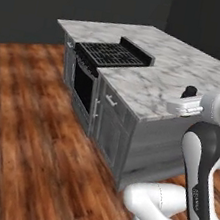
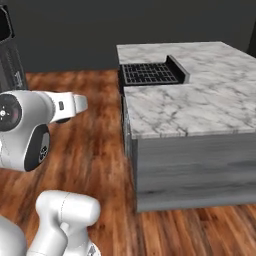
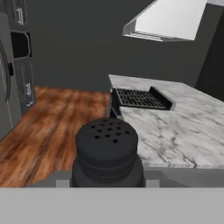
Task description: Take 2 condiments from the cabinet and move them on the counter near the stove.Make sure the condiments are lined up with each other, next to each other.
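Observation:
A short black shaker (image 3: 106,151), one of the condiments, stands upright with its holed top close in front of the hand camera, and my gripper (image 1: 184,103) is shut on it. Its dark top (image 1: 190,91) pokes up above the white hand. The hand (image 2: 75,104) hovers short of the near end of the white marble counter (image 1: 152,83) (image 2: 200,105) (image 3: 175,131), well above worktop height. The black stove (image 1: 111,54) (image 2: 150,73) (image 3: 140,98) is set into the counter's far part, beyond the shaker. The cabinet is out of view.
A pale range hood (image 3: 166,19) hangs above the stove. Tall dark units (image 3: 19,65) (image 2: 10,55) stand at the far left. Wooden floor (image 1: 22,133) lies left of the island. Grey cupboard fronts (image 1: 112,125) run under the counter.

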Motion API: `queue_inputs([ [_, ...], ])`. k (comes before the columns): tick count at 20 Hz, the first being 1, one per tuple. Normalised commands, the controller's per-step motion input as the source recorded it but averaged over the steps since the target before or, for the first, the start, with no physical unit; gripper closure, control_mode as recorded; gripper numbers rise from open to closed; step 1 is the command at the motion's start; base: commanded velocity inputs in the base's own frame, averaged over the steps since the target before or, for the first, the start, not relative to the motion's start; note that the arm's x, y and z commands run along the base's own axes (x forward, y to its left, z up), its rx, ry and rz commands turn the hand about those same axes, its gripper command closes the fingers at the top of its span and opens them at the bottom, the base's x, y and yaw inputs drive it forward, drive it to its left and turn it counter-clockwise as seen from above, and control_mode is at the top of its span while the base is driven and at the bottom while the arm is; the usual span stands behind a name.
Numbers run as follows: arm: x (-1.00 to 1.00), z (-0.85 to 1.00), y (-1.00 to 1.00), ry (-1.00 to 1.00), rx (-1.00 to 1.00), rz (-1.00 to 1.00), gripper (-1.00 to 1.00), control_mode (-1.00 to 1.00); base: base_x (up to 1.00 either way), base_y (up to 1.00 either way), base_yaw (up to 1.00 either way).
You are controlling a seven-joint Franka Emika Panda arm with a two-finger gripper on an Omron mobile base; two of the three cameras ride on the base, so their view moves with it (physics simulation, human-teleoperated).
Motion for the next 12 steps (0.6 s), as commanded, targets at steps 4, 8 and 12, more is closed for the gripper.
queue_inputs([
  [4,0.0,0.0,0.0,0.0,0.0,0.0,1.0,1.0,0.64,0.12,-0.14],
  [8,0.0,0.0,0.0,0.0,0.0,0.0,1.0,1.0,0.65,0.15,-0.18],
  [12,0.0,0.0,0.0,0.0,0.0,0.0,1.0,1.0,0.65,0.17,-0.25],
])
